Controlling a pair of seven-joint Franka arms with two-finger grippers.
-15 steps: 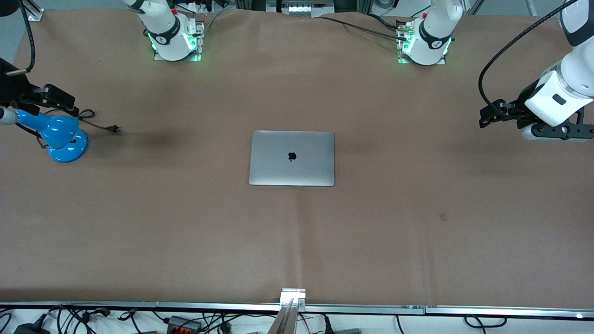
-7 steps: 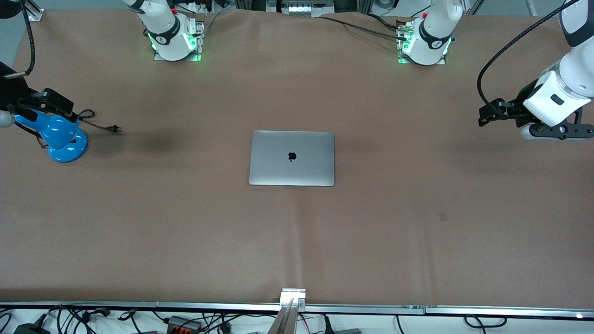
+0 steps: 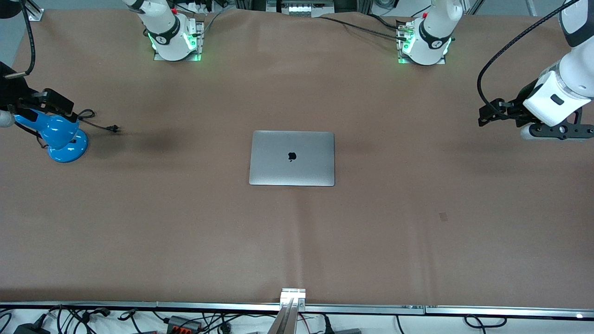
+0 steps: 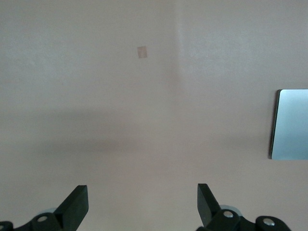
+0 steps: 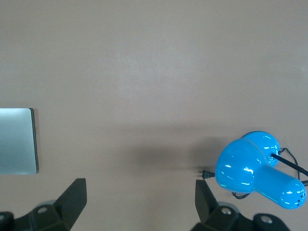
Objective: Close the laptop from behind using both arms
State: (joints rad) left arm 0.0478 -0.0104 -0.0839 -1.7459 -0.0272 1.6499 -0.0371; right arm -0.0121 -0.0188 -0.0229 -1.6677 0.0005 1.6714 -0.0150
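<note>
Brown table (image 3: 185,222): laptop (image 3: 292,158) shut; left hand (image 4: 142,204), right hand (image 5: 139,199) spread.

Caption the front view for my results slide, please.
Closed laptop lies flat mid-table; left gripper and right gripper hang open over the table's ends, the right above a blue desk lamp.

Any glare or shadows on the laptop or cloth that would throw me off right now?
Front view: the laptop lid is evenly lit, logo crisp; soft dark patches lie on the cloth beside the blue lamp and under the left tool. Left wrist view: the lid edge shines pale, and a faint shadow band crosses the cloth. Right wrist view: glossy highlights on the lamp; the right tool is dark.
</note>
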